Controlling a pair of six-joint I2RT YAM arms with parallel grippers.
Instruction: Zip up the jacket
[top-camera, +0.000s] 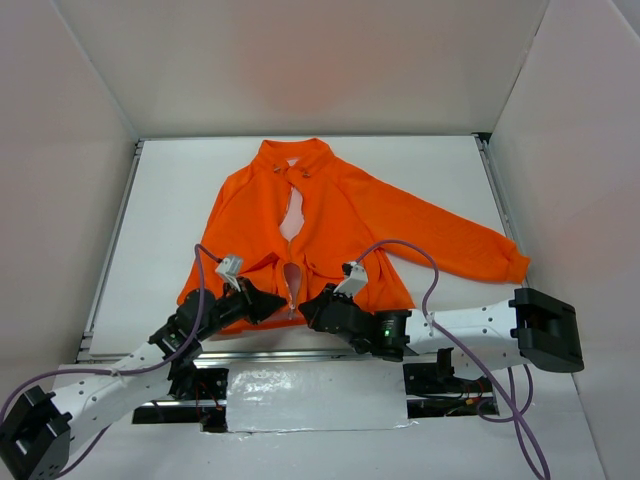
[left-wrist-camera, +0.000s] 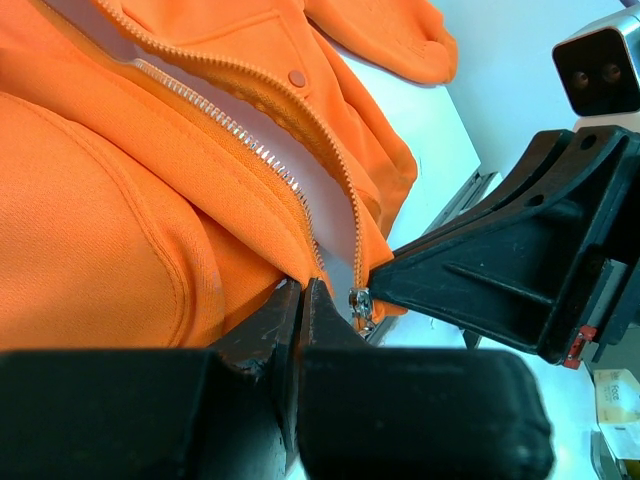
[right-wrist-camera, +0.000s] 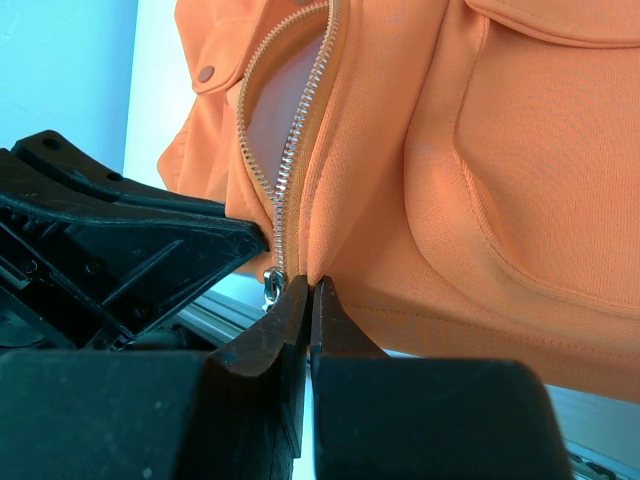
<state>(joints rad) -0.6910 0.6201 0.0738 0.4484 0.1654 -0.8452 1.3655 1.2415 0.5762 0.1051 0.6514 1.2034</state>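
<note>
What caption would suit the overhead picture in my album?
Left fingers and right fingers pinch the bottom hem of the unzipped orange jacket, flanking its zipper.

My left arm (top-camera: 110, 385) and right arm (top-camera: 470, 325) reach forward low over the tabletop's (top-camera: 180, 200) near edge, angling inward. My left tool (top-camera: 268, 302) and right tool (top-camera: 310, 308) nearly meet, each pinched closed.

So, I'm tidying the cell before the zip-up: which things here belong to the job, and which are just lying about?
Job:
- jacket
- zipper and slider
- left gripper and right gripper, both pinching the hem

Lying about:
- foil patch at the near edge
- purple cables, robot wiring only
</note>
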